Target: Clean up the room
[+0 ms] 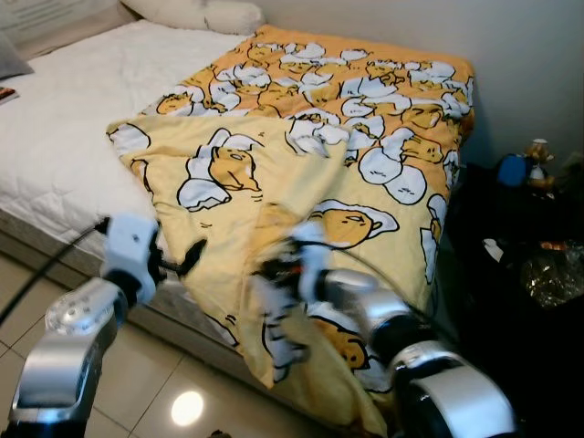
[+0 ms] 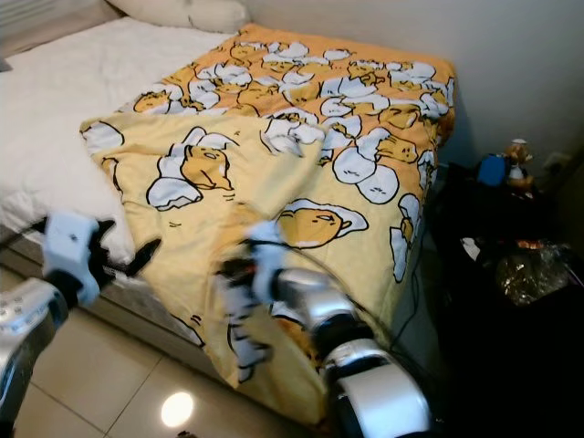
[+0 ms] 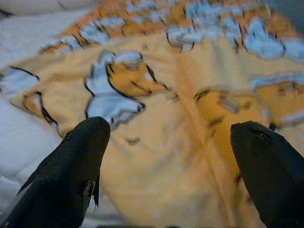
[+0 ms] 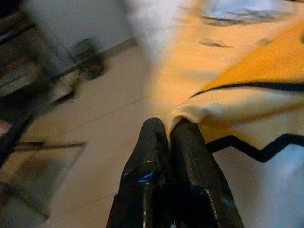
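A yellow blanket printed with cartoon eggs lies across the foot of the bed and hangs over its near edge toward the floor. My right gripper is at the hanging edge, blurred, and in the right wrist view its fingers are pinched shut on a fold of the blanket. My left gripper is by the bed's near edge, beside the blanket's left part. Its two black fingers stand wide apart in front of the blanket, holding nothing.
A white pillow lies at the head of the bed. A dark stand right of the bed holds a blue object, a small figure and a crinkled plastic bag. Tiled floor runs along the bed's near side.
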Robot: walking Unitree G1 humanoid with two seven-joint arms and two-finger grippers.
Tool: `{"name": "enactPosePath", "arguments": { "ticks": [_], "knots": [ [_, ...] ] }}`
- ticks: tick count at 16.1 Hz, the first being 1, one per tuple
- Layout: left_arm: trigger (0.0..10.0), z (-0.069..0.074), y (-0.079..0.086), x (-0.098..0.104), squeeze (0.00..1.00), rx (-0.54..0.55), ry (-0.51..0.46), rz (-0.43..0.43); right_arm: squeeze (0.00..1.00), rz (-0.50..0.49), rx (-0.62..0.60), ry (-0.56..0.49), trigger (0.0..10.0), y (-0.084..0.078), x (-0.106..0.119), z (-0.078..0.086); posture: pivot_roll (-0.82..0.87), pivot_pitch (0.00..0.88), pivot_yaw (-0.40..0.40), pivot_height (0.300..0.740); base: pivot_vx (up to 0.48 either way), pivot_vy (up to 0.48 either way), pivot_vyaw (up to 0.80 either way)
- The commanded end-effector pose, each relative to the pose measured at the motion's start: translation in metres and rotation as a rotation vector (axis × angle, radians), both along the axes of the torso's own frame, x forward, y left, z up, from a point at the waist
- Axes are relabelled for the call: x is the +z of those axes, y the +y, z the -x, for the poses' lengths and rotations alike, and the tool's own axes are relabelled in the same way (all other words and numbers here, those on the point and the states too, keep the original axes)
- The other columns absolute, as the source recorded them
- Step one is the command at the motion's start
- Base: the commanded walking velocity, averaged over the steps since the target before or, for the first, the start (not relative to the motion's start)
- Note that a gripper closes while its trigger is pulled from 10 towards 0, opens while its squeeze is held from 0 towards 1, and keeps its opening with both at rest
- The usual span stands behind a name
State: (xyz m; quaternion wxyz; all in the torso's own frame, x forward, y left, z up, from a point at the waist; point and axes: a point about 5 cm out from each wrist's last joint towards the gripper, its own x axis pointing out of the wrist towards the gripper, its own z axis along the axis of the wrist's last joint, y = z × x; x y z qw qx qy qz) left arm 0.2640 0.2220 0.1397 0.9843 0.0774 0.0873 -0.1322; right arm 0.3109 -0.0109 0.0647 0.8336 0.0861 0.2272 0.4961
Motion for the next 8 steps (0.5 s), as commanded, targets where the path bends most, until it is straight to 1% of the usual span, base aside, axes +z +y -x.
{"name": "enactPosePath", "arguments": {
  "ticks": [1,2,3,4,5,6,7,8],
  "knots": [
    [10.0,0.000,0.004,0.004,0.41,0.023,-0.020,0.001,0.00,-0.049,0.065,-0.050,0.0,0.019,0.016,0.000,0.01,0.000,0.018,0.740,0.000,0.000,0.00],
    [10.0,0.000,0.003,0.006,0.41,0.018,-0.028,0.010,0.00,-0.060,0.181,-0.094,0.0,0.042,0.022,0.012,0.01,0.000,0.018,0.740,0.000,0.000,0.00],
    [10.0,0.001,0.002,0.006,0.41,0.006,-0.021,0.009,0.00,-0.051,0.234,-0.118,0.0,0.050,0.022,0.019,0.01,0.000,0.018,0.740,0.000,0.000,0.00],
    [10.0,0.002,0.001,0.005,0.40,-0.009,-0.014,0.007,0.00,-0.035,0.279,-0.136,0.0,0.054,0.020,0.024,0.01,0.000,0.018,0.740,0.000,0.000,0.00],
    [10.0,0.002,0.000,0.005,0.39,-0.012,-0.012,0.007,0.00,-0.031,0.291,-0.139,0.0,0.055,0.020,0.026,0.01,0.000,0.018,0.740,0.000,0.000,0.00],
    [10.0,0.003,-0.001,0.004,0.35,-0.017,-0.008,0.009,0.00,-0.009,0.286,-0.154,1.0,0.053,0.017,0.026,0.02,0.000,0.015,0.740,0.000,0.000,0.00],
    [10.0,0.004,-0.003,0.002,0.34,-0.024,0.002,0.008,0.00,0.014,0.264,-0.145,10.0,0.049,0.014,0.024,0.02,0.000,0.017,0.740,0.000,0.000,0.00],
    [10.0,0.004,-0.003,0.001,0.33,-0.028,0.006,0.006,0.60,0.031,0.260,-0.140,10.0,0.047,0.013,0.023,0.01,0.000,0.018,0.740,0.000,0.000,0.00]
  ]
}}
